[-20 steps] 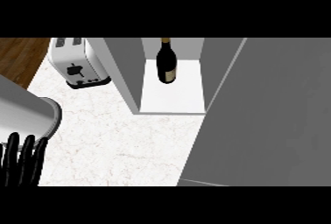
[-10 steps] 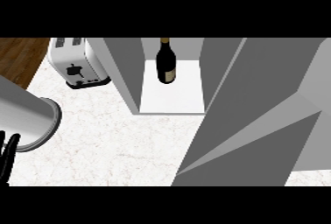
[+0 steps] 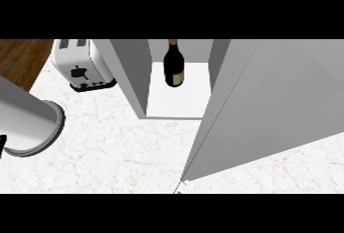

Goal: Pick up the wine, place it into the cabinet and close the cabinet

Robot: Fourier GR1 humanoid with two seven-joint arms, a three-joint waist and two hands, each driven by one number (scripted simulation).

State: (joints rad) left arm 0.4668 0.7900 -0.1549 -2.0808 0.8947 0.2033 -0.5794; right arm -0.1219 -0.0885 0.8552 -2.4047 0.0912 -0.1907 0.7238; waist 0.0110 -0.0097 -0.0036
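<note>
One wine bottle (image 3: 174,63) stands inside the cabinet (image 3: 134,68), placing looks done; the door (image 3: 269,113) hangs part open and needs pushing shut, grey-white cylinder on the counter at left, a black fingertip visible at the left edge, can't tell

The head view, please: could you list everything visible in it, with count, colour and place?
wine bottle: one, dark with a tan label, standing inside the cabinet
cabinet: one, grey-white, top centre, on the counter
cabinet door: one, light grey, right, partly swung across the opening
toaster: one, silver and black, upper left
counter: one, white marble
floor: brown wood, top left corner
cylindrical object: one, grey, left edge; a bit of a black hand visible there
</note>
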